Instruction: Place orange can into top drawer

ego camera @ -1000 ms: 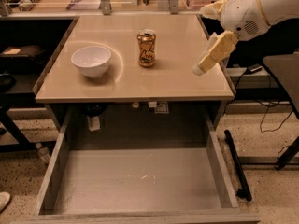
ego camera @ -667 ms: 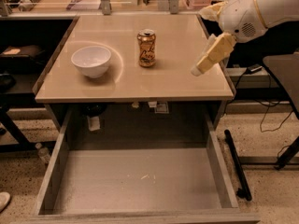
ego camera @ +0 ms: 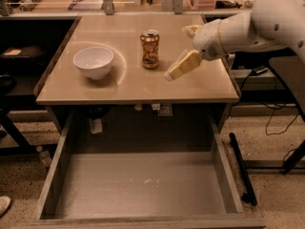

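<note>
Top drawer (ego camera: 143, 185) is pulled fully out, below and forward of the gripper. The worktop (ego camera: 209, 87) carries the rest. Gripper (ego camera: 177, 51) hovers just right of the orange can (ego camera: 150, 49), fingers spread wide, holding nothing. White bowl (ego camera: 94, 62) is further left, beyond the can. I'd come in level at mid-height, centre the can, close, then lift clear of the worktop edge before lowering. The can has dark script I can't read.

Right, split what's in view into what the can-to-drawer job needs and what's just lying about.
For the job: orange can, upright on the tabletop; top drawer, pulled open below; gripper, open, beside the can, apart from it.
Lying about: white bowl, also on the tabletop.
</note>
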Robot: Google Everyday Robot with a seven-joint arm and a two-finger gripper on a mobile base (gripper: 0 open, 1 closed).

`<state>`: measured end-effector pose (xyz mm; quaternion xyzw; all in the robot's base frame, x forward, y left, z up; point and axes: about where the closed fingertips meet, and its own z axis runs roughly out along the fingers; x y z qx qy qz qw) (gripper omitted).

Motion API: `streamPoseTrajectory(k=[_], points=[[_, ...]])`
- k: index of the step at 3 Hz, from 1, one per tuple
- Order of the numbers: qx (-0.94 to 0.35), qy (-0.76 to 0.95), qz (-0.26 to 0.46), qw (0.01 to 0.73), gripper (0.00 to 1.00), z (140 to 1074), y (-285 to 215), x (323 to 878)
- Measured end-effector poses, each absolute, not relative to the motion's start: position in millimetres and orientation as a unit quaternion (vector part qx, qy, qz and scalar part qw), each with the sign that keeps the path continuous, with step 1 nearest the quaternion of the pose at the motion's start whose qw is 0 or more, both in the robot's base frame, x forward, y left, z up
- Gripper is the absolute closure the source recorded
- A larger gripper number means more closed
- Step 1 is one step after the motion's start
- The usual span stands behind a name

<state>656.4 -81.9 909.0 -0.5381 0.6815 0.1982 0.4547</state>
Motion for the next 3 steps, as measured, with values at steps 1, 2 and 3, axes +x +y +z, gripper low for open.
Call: streamPoseTrajectory(k=[1,2,3], points=[[-0.502,0.673,0.224,0.494,0.00,893,-60,694],[-0.477,0.665,0.245,0.520,0.00,883,-44,716],[-0.452,0.662,0.268,0.534,0.00,869,-31,736]])
